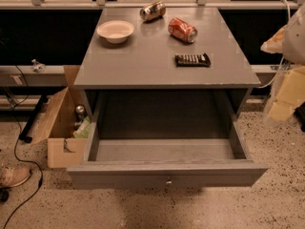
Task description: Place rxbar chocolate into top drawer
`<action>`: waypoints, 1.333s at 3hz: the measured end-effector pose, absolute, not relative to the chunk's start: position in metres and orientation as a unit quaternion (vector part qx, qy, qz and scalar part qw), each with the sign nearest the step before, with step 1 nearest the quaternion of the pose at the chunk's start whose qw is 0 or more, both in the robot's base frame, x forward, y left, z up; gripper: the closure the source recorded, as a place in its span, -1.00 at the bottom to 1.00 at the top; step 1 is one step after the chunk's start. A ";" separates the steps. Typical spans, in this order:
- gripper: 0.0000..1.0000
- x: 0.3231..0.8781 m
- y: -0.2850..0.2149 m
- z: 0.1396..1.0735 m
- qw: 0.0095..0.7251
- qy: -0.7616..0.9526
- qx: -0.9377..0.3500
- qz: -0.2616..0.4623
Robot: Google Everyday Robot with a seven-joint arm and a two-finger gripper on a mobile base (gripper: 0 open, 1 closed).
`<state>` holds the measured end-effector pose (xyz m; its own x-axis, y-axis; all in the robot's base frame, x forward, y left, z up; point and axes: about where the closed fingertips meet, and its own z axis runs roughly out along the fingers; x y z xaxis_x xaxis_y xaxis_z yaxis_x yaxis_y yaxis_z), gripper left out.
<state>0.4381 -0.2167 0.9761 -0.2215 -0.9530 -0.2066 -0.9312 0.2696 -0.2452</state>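
Four items lie on the grey tabletop (138, 66), all left of the gripper (286, 97). We see the gripper only as a pale blurred shape at the right edge of the view, off the cabinet's side. We cannot tell whether it is open or closed.

The rxbar chocolate (192, 59) is the item nearest the gripper. It lies flat with its dark wrapper's pale lettering up, on the front right part of the tabletop, well apart from the gripper. It is on the tabletop, not in the drawer.

Farther from the gripper, a red soda can (182, 30) lies on its side. A brownish-gold can (153, 11) lies on its side near the back edge. A pale bowl (115, 31) stands upright, farthest left.

The top drawer (164, 173) is pulled out, below and left of the gripper, with its grey floor in view. A small metal knob (168, 181) sits at the centre of the front panel.

Far left of the gripper, an open cardboard box (57, 128) stands on the speckled floor beside the cabinet, with a few things inside. A shoe (14, 175) and a black cable (19, 147) are at the left edge.
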 end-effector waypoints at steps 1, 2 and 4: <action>-1.00 0.438 -0.217 0.976 0.159 0.781 -0.603 -0.034; -1.00 0.442 -0.213 0.980 0.191 0.774 -0.603 -0.018; -1.00 0.564 -0.171 0.952 0.286 0.724 -0.624 0.063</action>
<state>0.5644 -0.1715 0.9524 -0.0561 -0.8678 -0.4937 -0.9403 0.2122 -0.2661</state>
